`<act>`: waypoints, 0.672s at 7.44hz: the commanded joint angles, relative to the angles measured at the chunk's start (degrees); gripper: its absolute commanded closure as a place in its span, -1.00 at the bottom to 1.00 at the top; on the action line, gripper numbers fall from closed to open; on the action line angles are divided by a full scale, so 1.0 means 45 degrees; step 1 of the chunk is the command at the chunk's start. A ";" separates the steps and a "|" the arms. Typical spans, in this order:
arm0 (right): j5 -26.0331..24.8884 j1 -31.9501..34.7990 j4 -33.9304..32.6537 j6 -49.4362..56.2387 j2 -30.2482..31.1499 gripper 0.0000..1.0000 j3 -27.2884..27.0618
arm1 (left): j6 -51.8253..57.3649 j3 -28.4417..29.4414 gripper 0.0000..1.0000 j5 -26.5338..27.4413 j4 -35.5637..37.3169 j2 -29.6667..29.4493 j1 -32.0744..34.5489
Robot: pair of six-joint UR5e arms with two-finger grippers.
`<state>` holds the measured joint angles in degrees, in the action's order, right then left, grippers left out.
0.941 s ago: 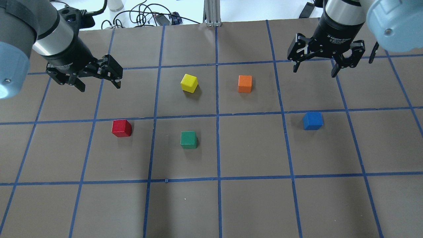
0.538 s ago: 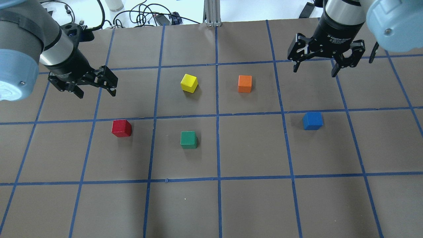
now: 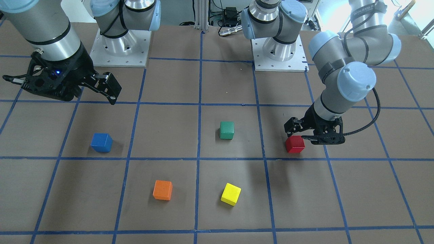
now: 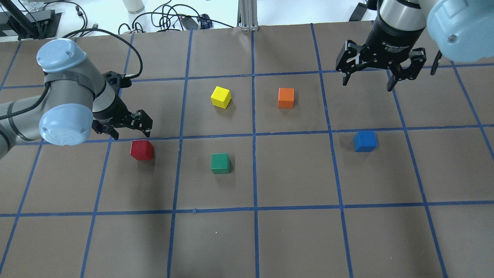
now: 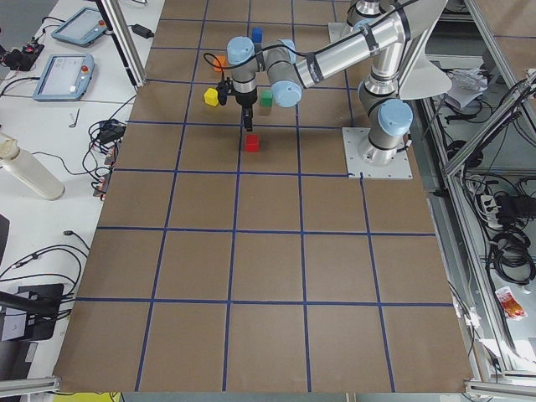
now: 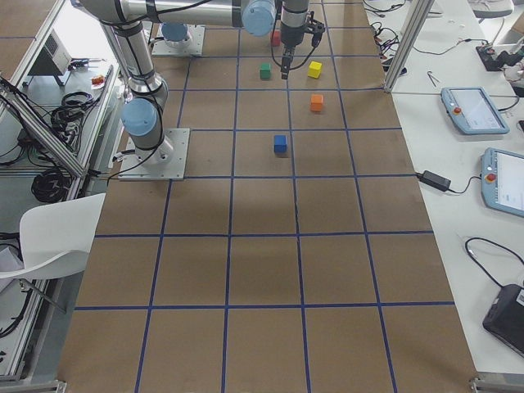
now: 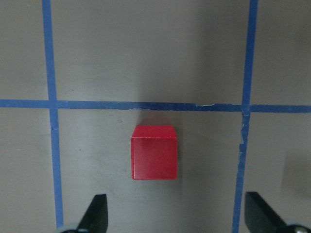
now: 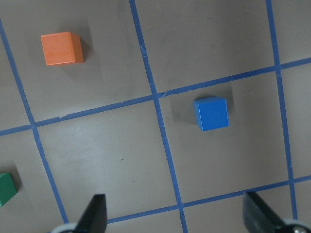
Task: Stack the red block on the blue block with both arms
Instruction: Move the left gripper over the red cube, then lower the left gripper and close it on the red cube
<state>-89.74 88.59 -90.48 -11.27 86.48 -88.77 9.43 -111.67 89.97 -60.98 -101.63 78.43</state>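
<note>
Overhead exterior: the left pincer [image 4: 131, 133] hangs spread wide at centre-left of the frame, near the red block [image 4: 142, 150] and not touching it. The right pincer [image 4: 367, 83], also wide, is at upper right, well apart from the blue block [image 4: 365, 141] at centre-right on the table [image 4: 293, 239].

Exterior front-facing: red block right of centre, blue block left of centre.

Left wrist-mounted: the red block lies mid-frame, above the two spread fingertips [image 7: 99, 208].

Right wrist-mounted: the blue block lies right of centre.
</note>
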 commanded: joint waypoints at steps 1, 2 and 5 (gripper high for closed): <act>0.0001 0.0000 -0.0049 0.0024 -0.0018 -1.00 -0.0001 | -0.0141 -0.0399 -0.95 0.0084 0.0699 -0.1045 -0.0007; 0.0020 0.0000 -0.0069 0.0025 0.0001 -1.00 -0.0020 | -0.0181 -0.0555 -0.84 0.0316 0.0834 -0.1241 -0.0007; 0.0021 0.0000 -0.0069 -0.0015 -0.0018 -1.00 -0.0020 | -0.0318 -0.0498 0.22 0.0901 0.0836 -0.1322 0.0032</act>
<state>-89.61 88.59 -90.78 -11.37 86.46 -88.85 8.15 -114.05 92.49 -57.21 -107.42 78.48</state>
